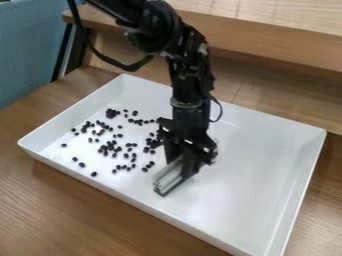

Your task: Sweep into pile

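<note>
step: gathering, early imo | my black two-finger gripper [182, 167]: clamped on a silver grooved metal bar [168, 175] | small black oval beans [118, 147]: scattered, 9–11 o'clock in the glossy white rectangular tray [264, 162] | next: I'd sweep toward 10, bar low

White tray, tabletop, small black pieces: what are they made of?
Tray: probably plastic, maybe enamel; glossy, judging by the sheen on its floor. Tabletop: wood or wood-look laminate, satin; streaky brown grain. Black pieces: likely dried beans, possibly plastic beads; small dark ovals, finish unclear.
</note>
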### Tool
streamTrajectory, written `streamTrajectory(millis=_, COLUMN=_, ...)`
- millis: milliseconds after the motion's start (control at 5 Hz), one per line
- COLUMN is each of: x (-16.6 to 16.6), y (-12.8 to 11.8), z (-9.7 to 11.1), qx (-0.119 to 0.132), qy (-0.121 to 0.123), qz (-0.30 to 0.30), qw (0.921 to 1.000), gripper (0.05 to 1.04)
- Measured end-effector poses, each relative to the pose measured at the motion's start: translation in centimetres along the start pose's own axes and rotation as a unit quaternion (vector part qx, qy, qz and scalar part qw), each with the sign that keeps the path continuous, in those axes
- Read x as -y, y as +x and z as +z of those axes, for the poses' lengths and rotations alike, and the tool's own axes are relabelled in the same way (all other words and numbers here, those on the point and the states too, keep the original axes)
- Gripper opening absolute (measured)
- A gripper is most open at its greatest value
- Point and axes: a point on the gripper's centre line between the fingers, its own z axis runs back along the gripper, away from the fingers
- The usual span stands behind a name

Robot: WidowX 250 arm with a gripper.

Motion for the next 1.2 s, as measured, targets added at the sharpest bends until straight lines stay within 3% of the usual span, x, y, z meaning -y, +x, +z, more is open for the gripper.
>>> streamTrajectory(millis=400, x=-3.6, y=0.9, z=-0.2, qx=0.003, qy=-0.006, qz=-0.082, qw=0.9966, gripper=0.398)
streamTrajectory(millis=600, x=-4.9, y=1.8, z=-0.3, qx=0.002, qy=-0.006, qz=-0.081, qw=0.9967, gripper=0.398)
streamTrajectory(millis=800, x=-6.2, y=2.1, z=-0.4, qx=0.001, qy=-0.009, qz=-0.062, qw=0.9981, gripper=0.398)
streamTrajectory(millis=1200, x=-9.9, y=-0.6, z=-0.8, qx=0.007, qy=-0.022, qz=0.039, qw=0.999, gripper=0.397)
